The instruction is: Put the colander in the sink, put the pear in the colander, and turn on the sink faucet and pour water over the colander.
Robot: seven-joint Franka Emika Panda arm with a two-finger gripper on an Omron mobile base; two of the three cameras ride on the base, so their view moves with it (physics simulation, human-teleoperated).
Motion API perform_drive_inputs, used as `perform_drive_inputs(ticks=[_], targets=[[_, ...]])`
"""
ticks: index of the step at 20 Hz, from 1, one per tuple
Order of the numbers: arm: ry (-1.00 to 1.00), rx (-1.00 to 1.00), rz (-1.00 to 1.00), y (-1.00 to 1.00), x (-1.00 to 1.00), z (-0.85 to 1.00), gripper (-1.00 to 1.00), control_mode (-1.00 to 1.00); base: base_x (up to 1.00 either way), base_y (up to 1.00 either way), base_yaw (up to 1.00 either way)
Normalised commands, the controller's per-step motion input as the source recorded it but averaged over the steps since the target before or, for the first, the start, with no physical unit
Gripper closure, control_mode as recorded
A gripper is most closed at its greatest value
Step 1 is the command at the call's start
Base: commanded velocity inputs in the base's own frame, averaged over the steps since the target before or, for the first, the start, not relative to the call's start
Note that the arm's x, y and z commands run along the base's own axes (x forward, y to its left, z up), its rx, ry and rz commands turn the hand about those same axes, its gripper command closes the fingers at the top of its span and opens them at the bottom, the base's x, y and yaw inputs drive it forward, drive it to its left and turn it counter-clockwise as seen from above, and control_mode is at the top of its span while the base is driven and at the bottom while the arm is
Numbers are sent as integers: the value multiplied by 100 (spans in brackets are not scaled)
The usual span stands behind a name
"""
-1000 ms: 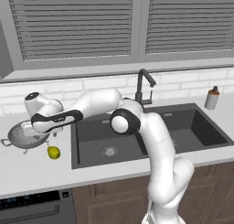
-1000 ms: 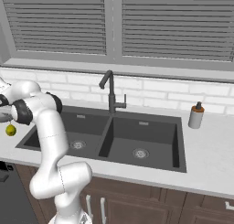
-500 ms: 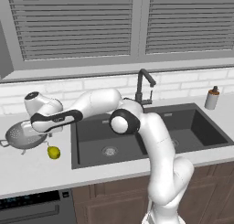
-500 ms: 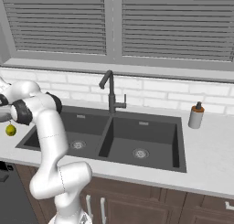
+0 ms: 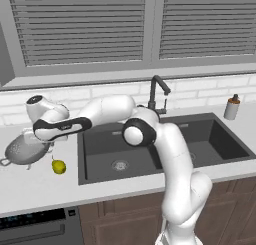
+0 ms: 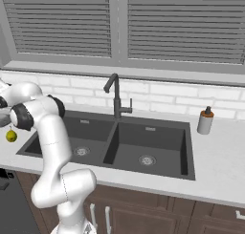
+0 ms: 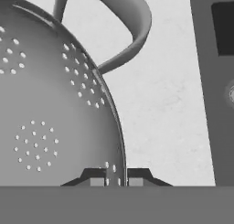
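The silver colander (image 5: 24,151) sits on the counter left of the sink (image 5: 100,139), and my gripper (image 5: 44,138) is down at its right rim. In the hand view the rim of the colander (image 7: 50,118) runs between my two finger tips, and the gripper (image 7: 115,181) is shut on it, just below one loop handle (image 7: 132,26). The yellow-green pear (image 5: 59,166) lies on the counter just in front of the colander, and it shows again as the pear (image 6: 11,135) in the right base view. The dark gooseneck sink faucet (image 5: 158,93) stands behind the sink, with no water running.
A small bottle with an orange top (image 5: 231,107) stands on the counter right of the sink. The window sill and brick backsplash run behind the faucet. My arm reaches across the left basin (image 5: 117,161) toward the colander.
The gripper's fingers have closed from wide open onto the colander's rim. The arm has risen a little and the colander has tilted, its gripped side raised; the pear stays where it was.
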Motion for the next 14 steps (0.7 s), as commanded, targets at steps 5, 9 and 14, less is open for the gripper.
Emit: perform_drive_inputs(ticks=[5,9,14], targets=[[-18,28,-14,-37,-18,64,100,-100,0,0,0],[-21,33,-19,-47,-6,52,100,-100,0,0,0],[-16,28,-17,-74,-34,27,100,-100,0,0,0]])
